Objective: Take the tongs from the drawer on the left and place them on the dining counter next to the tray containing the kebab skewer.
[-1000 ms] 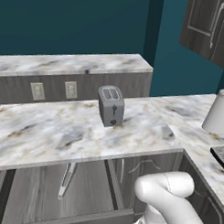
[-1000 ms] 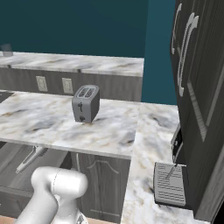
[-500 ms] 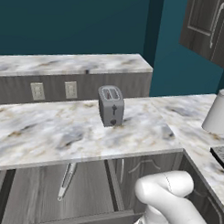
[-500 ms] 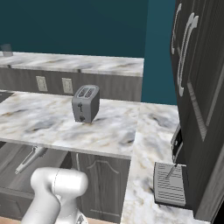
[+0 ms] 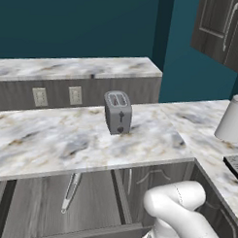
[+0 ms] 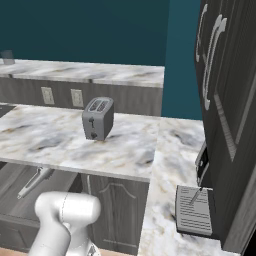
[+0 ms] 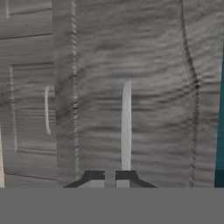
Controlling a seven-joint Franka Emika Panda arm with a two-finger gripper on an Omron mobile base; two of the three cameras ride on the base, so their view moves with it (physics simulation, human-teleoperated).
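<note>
The drawer (image 5: pixel 35 208) stands pulled out under the near marble counter. The long light-grey tongs (image 5: pixel 71 191) lie inside it, pointing front to back; they also show in the right base view as tongs (image 6: pixel 34 182) at the picture's lower left. In the hand view my gripper (image 7: pixel 110 177) is shut with nothing seen between its tips, facing a dark wood-grain drawer front (image 7: pixel 144 65). A slim silver bar handle (image 7: pixel 126 127) lies just beyond the tips. The dining counter (image 5: pixel 74 68) runs along the back. The tray and kebab skewer are out of view.
A grey toaster (image 5: pixel 118 112) stands mid-counter above the drawer. A white paper towel roll (image 5: pixel 232 120) sits at the right. Dark upper cabinets (image 6: pixel 225 80) and a coffee machine's drip tray (image 6: pixel 192 210) crowd the right side. Wall outlets (image 5: pixel 40 96) face the counter.
</note>
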